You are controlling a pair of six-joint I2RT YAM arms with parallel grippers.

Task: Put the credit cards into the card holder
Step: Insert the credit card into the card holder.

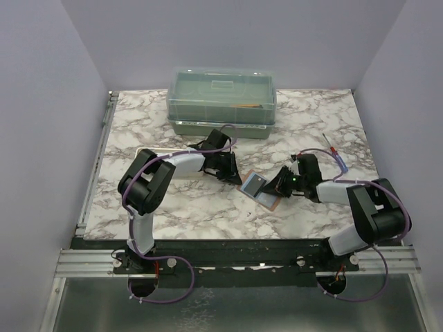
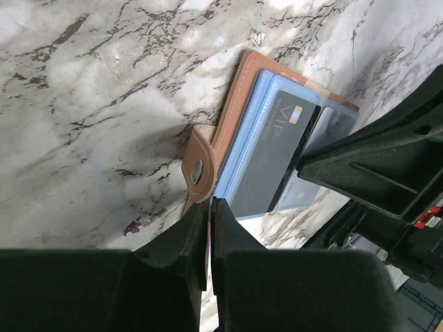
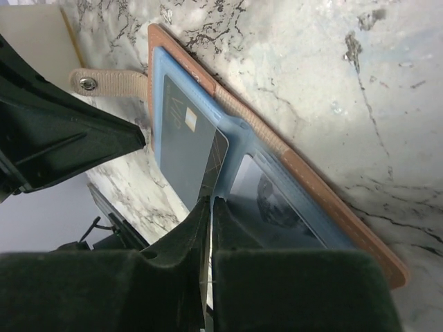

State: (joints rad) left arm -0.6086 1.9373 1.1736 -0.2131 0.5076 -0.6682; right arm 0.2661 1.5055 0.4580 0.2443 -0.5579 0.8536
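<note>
The brown card holder (image 1: 257,187) lies open on the marble table, bluish pockets up. It also shows in the left wrist view (image 2: 235,104) and the right wrist view (image 3: 311,181). A grey credit card (image 2: 266,162) with a gold chip sits in its pocket (image 3: 181,142). My right gripper (image 3: 211,200) is shut with its tips at the edge of the grey card. In the top view the right gripper (image 1: 282,185) is over the middle of the holder. My left gripper (image 2: 210,202) is shut at the holder's brown edge beside the snap tab (image 2: 199,166). In the top view the left gripper (image 1: 227,168) is just left of the holder.
A translucent green lidded box (image 1: 223,97) stands at the back centre. A thin red and blue pen-like tool (image 1: 336,155) lies at the right. A pale flat tray (image 3: 31,34) lies beyond the snap tab. The two grippers face each other closely over the holder.
</note>
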